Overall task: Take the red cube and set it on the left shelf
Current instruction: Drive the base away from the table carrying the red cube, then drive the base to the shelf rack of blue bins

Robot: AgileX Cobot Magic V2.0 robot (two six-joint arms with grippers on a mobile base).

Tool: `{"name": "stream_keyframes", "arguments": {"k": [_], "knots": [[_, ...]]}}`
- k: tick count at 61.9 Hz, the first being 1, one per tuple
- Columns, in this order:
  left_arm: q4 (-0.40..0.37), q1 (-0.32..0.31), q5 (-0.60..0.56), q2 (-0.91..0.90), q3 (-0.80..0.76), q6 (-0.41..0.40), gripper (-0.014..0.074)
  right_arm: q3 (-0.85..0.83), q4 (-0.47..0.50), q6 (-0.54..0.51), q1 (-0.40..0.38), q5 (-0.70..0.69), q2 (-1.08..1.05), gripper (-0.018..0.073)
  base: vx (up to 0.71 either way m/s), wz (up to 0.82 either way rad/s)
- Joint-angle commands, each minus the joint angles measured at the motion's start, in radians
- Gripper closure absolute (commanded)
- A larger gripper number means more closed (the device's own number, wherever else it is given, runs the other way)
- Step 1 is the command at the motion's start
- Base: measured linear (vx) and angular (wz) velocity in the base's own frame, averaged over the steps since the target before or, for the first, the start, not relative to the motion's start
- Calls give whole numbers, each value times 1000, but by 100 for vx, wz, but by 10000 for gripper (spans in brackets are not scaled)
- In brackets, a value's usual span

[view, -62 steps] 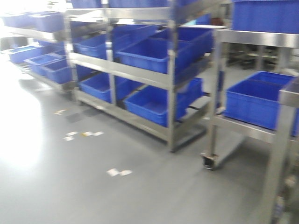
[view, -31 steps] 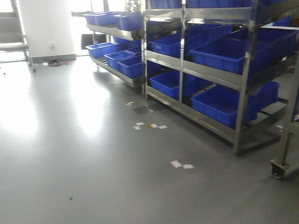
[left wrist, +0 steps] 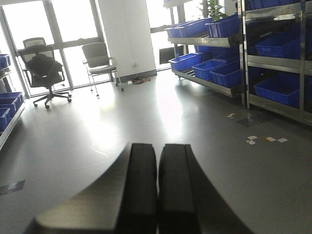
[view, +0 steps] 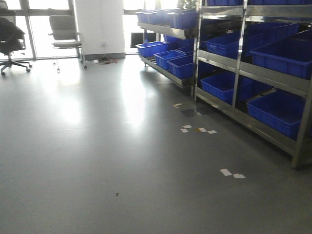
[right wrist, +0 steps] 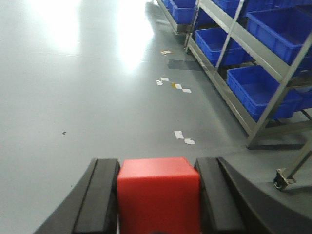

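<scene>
Pinching the red cube (right wrist: 158, 195), the right pincer (right wrist: 157, 168) hung over open grey floor (view: 97, 146).
The left pincer (left wrist: 157, 156) was pressed together, holding nothing. The shelf (view: 240, 63) with its blue crates (view: 275, 109) lined the right side, its near post at the view's right edge; floor to the left lay wide, with paper scraps (view: 231, 173) near the rack and two chairs (view: 65, 31) far left.

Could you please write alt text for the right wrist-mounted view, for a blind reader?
A small solid-red cube is clamped between the black fingers of the right gripper, low in frame. Beyond lies glossy grey floor with paper scraps; a grey steel-framed rack of blue plastic crates runs along the right.
</scene>
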Motion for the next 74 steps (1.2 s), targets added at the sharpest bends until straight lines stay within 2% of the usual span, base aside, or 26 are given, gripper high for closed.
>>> {"name": "stream_keyframes", "arguments": {"k": [1, 40, 74], "knots": [[-5, -5, -90, 0, 22, 1, 491, -28, -10, -8, -6, -89, 4, 494, -1, 9], [-5, -5, -90, 0, 22, 1, 491, -28, -10, -8, -6, -88, 6, 494, 12, 23], [-5, -5, -90, 0, 22, 1, 491, -28, -10, -8, -6, -88, 6, 494, 37, 25]]}}
